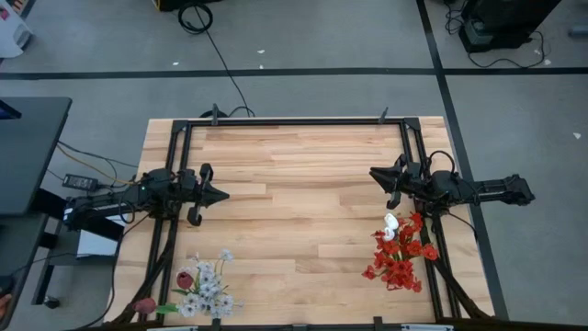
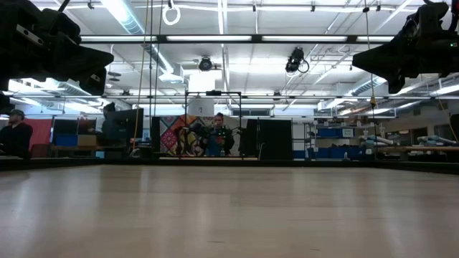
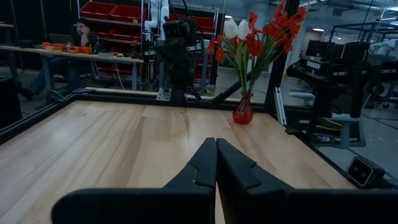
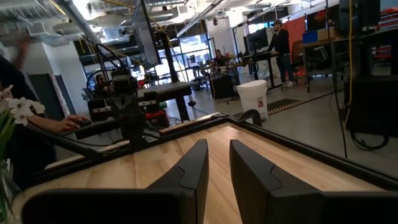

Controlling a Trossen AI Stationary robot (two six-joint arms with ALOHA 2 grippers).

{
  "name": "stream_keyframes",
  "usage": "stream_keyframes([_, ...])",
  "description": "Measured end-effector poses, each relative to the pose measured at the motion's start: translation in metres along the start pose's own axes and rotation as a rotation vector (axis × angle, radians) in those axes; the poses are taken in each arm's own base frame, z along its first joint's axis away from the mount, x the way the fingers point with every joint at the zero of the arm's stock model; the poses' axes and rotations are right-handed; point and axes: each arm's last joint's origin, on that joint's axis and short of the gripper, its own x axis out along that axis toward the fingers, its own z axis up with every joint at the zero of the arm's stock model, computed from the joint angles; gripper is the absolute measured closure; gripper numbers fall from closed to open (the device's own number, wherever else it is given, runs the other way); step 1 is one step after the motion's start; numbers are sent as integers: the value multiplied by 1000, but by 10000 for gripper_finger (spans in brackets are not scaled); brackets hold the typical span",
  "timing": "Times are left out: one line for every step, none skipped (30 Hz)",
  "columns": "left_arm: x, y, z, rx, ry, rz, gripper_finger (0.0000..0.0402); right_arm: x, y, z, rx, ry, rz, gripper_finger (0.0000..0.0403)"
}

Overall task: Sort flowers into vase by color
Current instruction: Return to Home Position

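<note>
Dark fingers of the left gripper (image 3: 216, 142) press together in the foreground; the right gripper (image 4: 217, 144) shows a narrow gap. Both hang over a wooden table (image 1: 294, 184), one at each side. Two bunches of flowers sit toward the front edge: red flowers (image 1: 401, 256) with two white tulips (image 1: 391, 222) in a vase (image 3: 242, 111), near the right gripper; white sprays (image 1: 209, 290) with two maroon buds (image 1: 186, 278), farther from the left gripper, untouched

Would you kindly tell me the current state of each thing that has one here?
left tool: shut, empty.
right tool: slightly open, empty.
vase: upright, holding flowers.
red flowers: standing in the vase.
white flowers: bunched with maroon buds.
</note>
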Motion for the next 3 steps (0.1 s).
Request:
stream_keyframes([0,0,0,0,0,0,392,0,0,0,0,0,0,328])
stream_keyframes([0,0,0,0,0,0,392,0,0,0,0,0,0,328])
stream_keyframes([0,0,0,0,0,0,392,0,0,0,0,0,0,328])
